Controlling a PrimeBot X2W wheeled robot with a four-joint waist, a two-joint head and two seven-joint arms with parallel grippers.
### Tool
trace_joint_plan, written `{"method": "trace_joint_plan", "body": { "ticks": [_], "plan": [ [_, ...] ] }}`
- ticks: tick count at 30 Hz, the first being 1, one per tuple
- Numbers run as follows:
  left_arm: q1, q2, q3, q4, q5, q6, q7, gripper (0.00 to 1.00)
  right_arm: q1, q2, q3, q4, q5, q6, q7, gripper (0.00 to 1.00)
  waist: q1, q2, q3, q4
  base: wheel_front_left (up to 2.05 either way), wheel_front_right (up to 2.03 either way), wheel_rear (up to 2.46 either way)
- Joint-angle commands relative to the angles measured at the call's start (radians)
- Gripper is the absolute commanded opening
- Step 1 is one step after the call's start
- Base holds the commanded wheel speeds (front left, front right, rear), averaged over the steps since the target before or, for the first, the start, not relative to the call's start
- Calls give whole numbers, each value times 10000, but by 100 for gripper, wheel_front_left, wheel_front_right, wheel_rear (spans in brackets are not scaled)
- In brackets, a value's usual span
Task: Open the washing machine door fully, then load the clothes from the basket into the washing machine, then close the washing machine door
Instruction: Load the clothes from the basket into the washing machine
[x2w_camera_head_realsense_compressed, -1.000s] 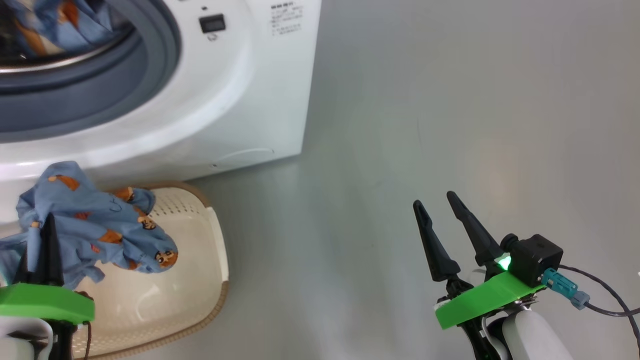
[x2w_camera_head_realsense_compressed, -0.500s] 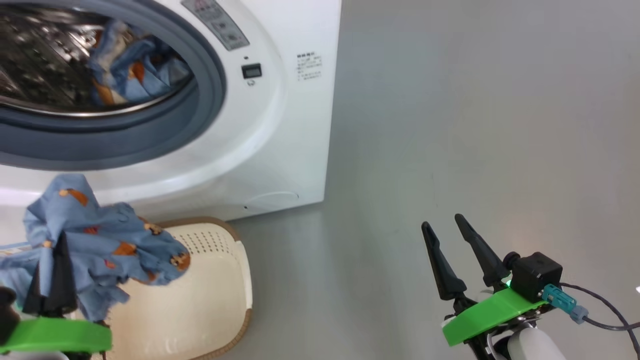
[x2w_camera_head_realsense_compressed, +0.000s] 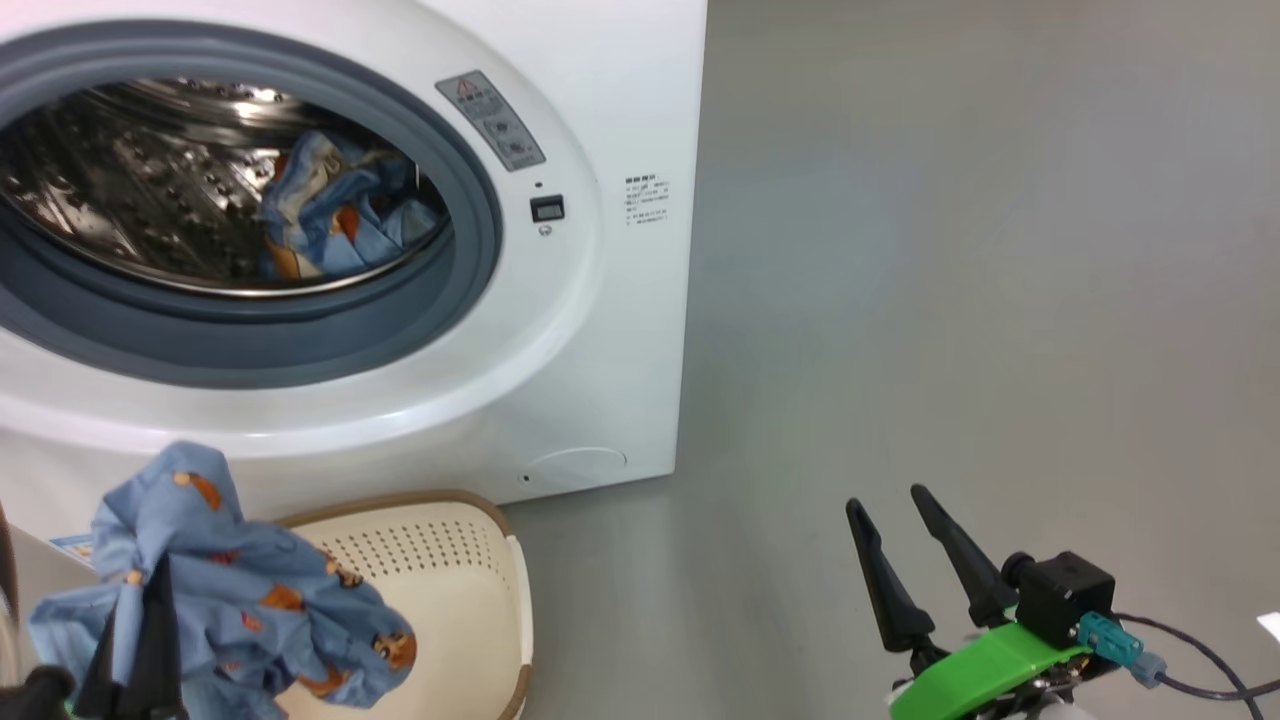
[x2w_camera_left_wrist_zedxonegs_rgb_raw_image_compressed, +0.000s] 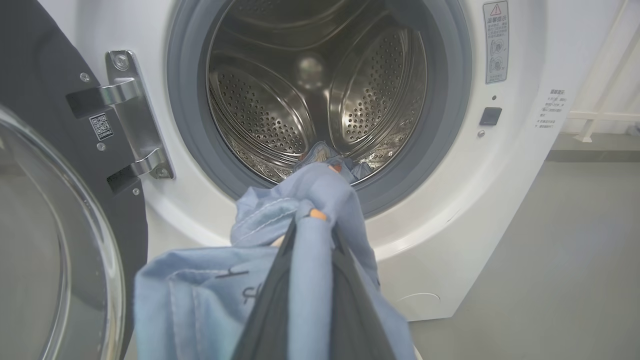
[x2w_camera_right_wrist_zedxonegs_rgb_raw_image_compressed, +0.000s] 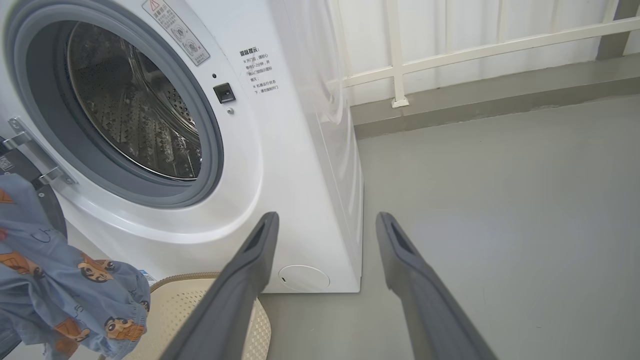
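Drum (x2w_camera_left_wrist_zedxonegs_rgb_raw_image_compressed: 260, 115) shiny perforated steel; clothes (x2w_camera_head_realsense_compressed: 250, 610) soft cloth; basket (x2w_camera_head_realsense_compressed: 450, 580) matt plastic.

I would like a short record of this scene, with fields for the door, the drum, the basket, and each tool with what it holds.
door: washing machine door swung open on its hinge
drum: steel drum contains a garment in the drum, light blue with orange-brown print
left tool: left tool shut on the held garment, same print, raised above the basket
right tool: right tool open, holding nothing, over the grey floor
basket: cream basket on the floor before the washing machine
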Motion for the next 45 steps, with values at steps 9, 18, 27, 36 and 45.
{"method": "trace_joint_plan", "body": {
  "ticks": [9,18,27,36,45],
  "plan": [
    [779,-437,628,-541,458,-27,-64,0,398,20,156,-43,72,16,-120,100,1,0,-761,181,0,0,0],
    [1214,-704,819,-544,612,-27,-64,0,538,20,112,-60,55,16,-120,100,1,0,-896,284,0,0,0],
    [1412,-830,827,-560,652,-27,-65,0,588,20,85,-88,85,16,-120,100,1,0,-893,353,0,0,0],
    [1063,-778,585,-598,435,-27,-65,0,461,21,201,-162,136,16,-120,100,1,0,-444,156,0,0,0],
    [-475,-361,405,-474,125,-27,-65,0,195,21,314,-360,117,16,-120,100,1,0,522,-269,0,0,0]
  ]
}}
